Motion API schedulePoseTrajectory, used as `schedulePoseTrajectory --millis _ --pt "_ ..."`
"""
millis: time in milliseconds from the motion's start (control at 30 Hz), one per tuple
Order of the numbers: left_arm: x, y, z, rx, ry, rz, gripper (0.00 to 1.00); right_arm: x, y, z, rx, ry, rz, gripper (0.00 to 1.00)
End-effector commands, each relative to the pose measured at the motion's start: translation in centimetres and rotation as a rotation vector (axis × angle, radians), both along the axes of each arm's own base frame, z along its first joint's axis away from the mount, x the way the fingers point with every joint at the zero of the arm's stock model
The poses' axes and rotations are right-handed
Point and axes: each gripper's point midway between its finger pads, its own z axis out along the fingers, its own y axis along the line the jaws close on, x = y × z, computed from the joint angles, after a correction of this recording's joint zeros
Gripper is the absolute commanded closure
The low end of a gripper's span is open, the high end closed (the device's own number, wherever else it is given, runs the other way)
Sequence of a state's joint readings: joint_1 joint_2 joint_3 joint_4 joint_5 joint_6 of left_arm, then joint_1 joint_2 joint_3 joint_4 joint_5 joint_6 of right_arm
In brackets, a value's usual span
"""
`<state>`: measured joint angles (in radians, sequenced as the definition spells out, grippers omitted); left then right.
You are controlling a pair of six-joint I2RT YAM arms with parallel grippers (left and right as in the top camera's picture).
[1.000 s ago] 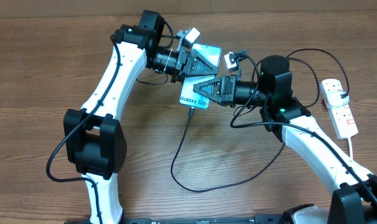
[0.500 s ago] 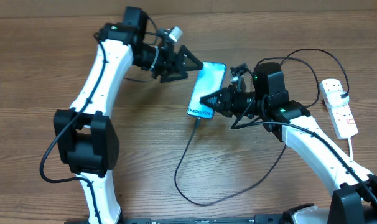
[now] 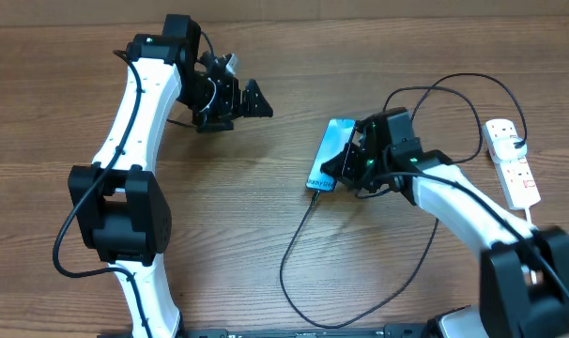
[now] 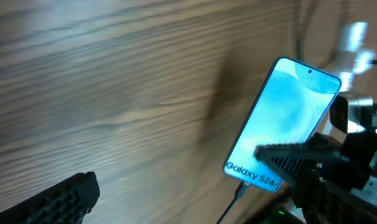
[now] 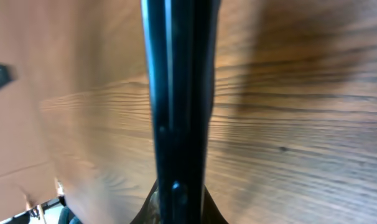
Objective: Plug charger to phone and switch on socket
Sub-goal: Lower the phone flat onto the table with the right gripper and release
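The phone (image 3: 329, 153), blue-teal screen with "Galaxy S24" text, sits at the table's middle, held on its right edge by my right gripper (image 3: 346, 162), which is shut on it. The charger (image 3: 294, 252), a thin black cable, has its plug tip (image 3: 315, 193) in the phone's bottom end and loops across the table. In the left wrist view the phone (image 4: 282, 118) and plug tip (image 4: 241, 190) show with the right gripper clamping its lower edge. The right wrist view shows the phone's dark edge (image 5: 176, 93) between the jaws. My left gripper (image 3: 251, 99) is open and empty, far upper left of the phone. The socket (image 3: 512, 171) lies at the right edge.
The socket's thick white cord (image 3: 531, 218) runs down toward the front right. The charger's black cable arcs between the right arm and the socket (image 3: 453, 84). One left finger (image 4: 58, 199) shows at the lower left of the left wrist view over bare wood.
My left gripper has let go of the phone and drawn back to the upper left. My right gripper has carried the phone rightward and lower, cable still attached.
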<state>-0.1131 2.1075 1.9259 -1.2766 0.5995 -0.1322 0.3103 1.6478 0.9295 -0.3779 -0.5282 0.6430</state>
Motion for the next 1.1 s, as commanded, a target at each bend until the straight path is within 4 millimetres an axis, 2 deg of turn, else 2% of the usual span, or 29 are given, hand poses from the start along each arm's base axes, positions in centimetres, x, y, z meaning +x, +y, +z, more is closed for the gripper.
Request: schedulePoseTrajectory --millis 0,267,467,633,833,1000,1067 --pt "0.3 2.0 0.3 0.124 -0.042 0.024 0.0 0.4 1.1 -1.4 -0.001 0.001 0.043 0.96" --pt "0.5 2.5 0.0 0.16 -0.047 0.028 0.0 -0.3 4.4 -5.3 -0.014 0.02 0.117 0.96" --pt "0.5 2.5 0.0 0.16 -0.047 0.028 0.0 0.0 6.2 -6.5 0.0 -0.024 0.155 0.96" --pt "0.5 2.5 0.0 0.159 -0.05 0.029 0.0 0.2 6.6 -7.2 -0.001 -0.032 0.16 0.96" --pt "0.5 2.5 0.0 0.159 -0.05 0.029 0.0 0.8 6.4 -7.2 -0.019 -0.057 0.144 0.82" --pt "0.5 2.5 0.0 0.159 -0.05 0.029 0.0 1.0 6.3 -7.2 -0.026 -0.066 0.138 0.78" --pt "0.5 2.5 0.0 0.159 -0.05 0.029 0.0 1.1 6.2 -7.3 -0.031 -0.067 0.134 0.64"
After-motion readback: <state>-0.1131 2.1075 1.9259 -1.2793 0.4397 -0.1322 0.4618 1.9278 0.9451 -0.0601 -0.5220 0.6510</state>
